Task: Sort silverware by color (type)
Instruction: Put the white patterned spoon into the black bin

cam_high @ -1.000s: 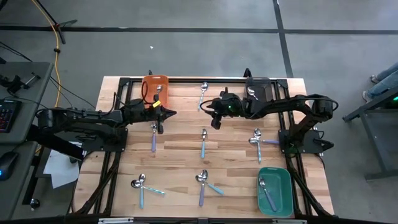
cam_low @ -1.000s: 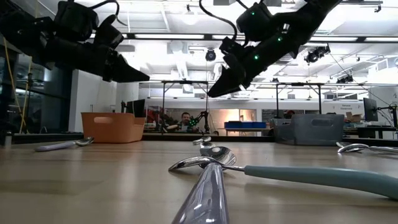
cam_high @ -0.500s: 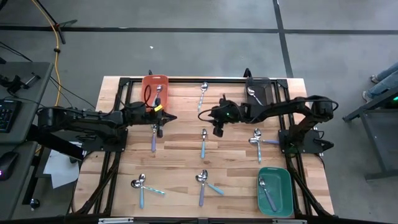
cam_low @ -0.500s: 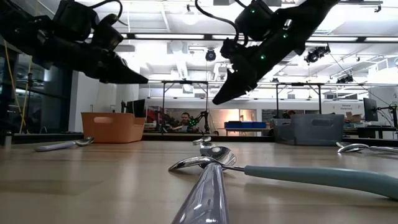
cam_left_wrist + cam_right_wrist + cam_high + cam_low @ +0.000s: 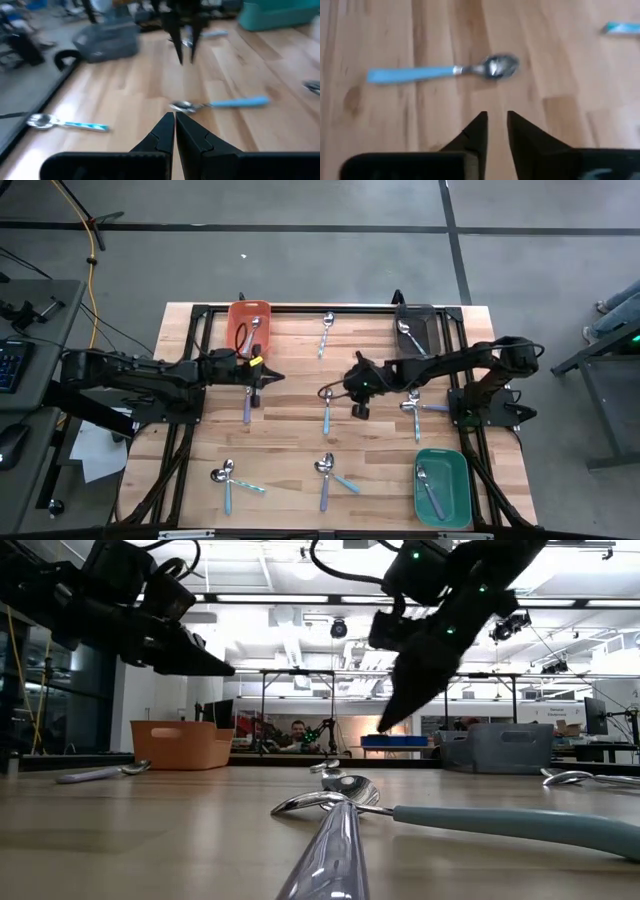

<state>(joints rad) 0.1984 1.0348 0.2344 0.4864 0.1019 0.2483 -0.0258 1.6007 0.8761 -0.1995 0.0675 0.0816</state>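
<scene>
Right gripper [image 5: 360,411] sits over mid-table, just to the 3 o'clock side of a light-blue-handled spoon [image 5: 326,411]; in its wrist view the two fingers [image 5: 476,129] stand a narrow gap apart with nothing between them, and that spoon [image 5: 442,72] lies flat on the bare wood ahead of them.

Left gripper [image 5: 256,398] hangs above the table [image 5: 290,380] at roughly 9 o'clock from the right one, its fingers [image 5: 165,131] pressed together and empty — beside a purple-handled spoon [image 5: 247,402].

Silverware is scattered:
- one spoon at the 12 o'clock edge [image 5: 326,330]
- a crossed pair at 3 o'clock [image 5: 414,408]
- a pair near 6 o'clock [image 5: 328,475]
- a pair at 7 o'clock [image 5: 228,479]

Bins — orange bin [image 5: 238,315] at 11 o'clock, grey bin [image 5: 424,318] at 1 o'clock and green bin [image 5: 454,470] at 5 o'clock each hold one spoon.
</scene>
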